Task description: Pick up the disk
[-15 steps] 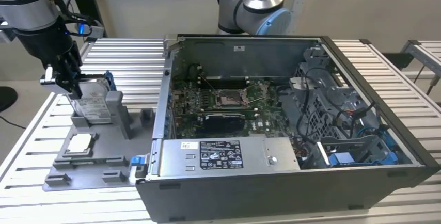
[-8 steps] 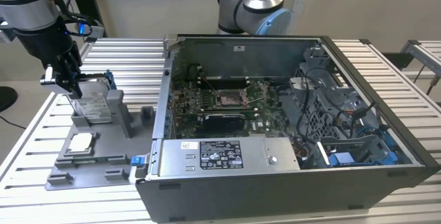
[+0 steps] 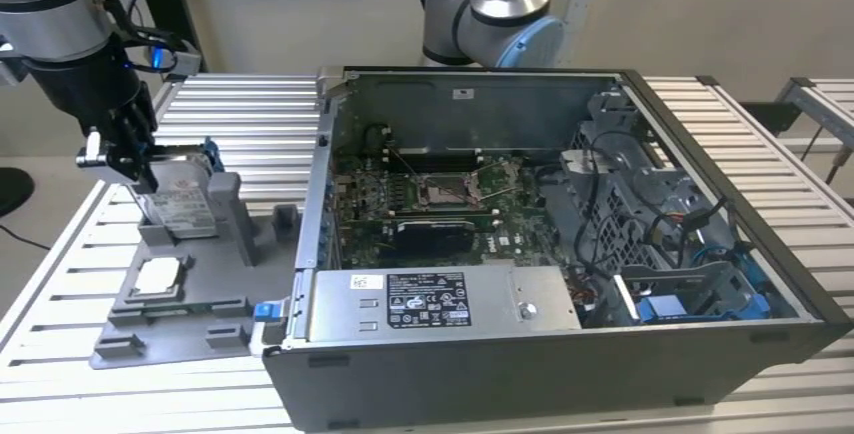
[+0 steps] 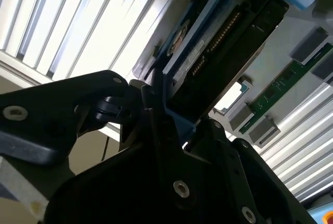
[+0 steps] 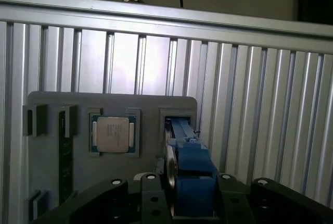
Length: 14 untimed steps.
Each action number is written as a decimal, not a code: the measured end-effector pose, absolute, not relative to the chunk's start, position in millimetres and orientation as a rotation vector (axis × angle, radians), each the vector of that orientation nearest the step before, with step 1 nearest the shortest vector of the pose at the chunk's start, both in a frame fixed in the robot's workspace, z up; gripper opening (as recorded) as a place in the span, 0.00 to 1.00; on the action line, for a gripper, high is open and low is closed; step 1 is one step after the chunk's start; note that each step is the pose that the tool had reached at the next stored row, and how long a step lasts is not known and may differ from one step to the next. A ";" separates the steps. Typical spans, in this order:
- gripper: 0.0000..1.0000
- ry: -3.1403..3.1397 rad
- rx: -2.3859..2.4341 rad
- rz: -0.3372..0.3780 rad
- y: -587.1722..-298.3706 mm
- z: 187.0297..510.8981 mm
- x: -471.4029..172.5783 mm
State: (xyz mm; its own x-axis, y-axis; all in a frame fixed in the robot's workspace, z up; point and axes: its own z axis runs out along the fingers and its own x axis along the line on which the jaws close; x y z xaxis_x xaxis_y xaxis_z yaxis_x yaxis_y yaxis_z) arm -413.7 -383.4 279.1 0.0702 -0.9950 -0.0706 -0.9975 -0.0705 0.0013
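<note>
**A:** Looking at the claw point(image 3: 134, 169) in the exterior view, what has it got?

**B:** It is clamped on the disk point(image 3: 184, 206). The disk stands upright on its edge at the exterior view's left, over the grey tray point(image 3: 200, 329) on the slatted desk point(image 3: 54, 254). Its white label faces outward and blue frame shows along its side.

**A:** How wide are the fingers?

**B:** Only as wide as the disk is thick. In the first wrist view the disk point(image 5: 190, 169) shows edge-on, a blue strip, with one black finger point(image 5: 152, 195) against each flat face. The claw point(image 5: 188, 195) is pressed onto it from both sides.

**A:** And the second wrist view?

**B:** The same grip. The claw point(image 4: 179, 120) pinches one end of the disk point(image 4: 229, 36), and the dark side with its row of connector pins runs away from the camera.

**A:** Is the disk clear of the tray?

**B:** I cannot tell. In the first wrist view its far end lines up with a slot in the tray point(image 5: 57, 104), but whether it sits inside does not show.

**A:** Anything nearby?

**B:** A square chip point(image 5: 113, 134) lies in the tray just beside that slot, apart from the disk. An open computer case point(image 3: 561, 354) sits on the desk at the exterior view's right.
</note>
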 end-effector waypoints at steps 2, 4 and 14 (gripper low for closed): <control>0.00 2.109 -2.263 0.081 -383.4 279.1 -413.7; 0.00 2.109 -2.263 0.081 -383.4 279.1 -413.7; 0.00 2.108 -2.262 0.083 -389.1 279.1 -413.7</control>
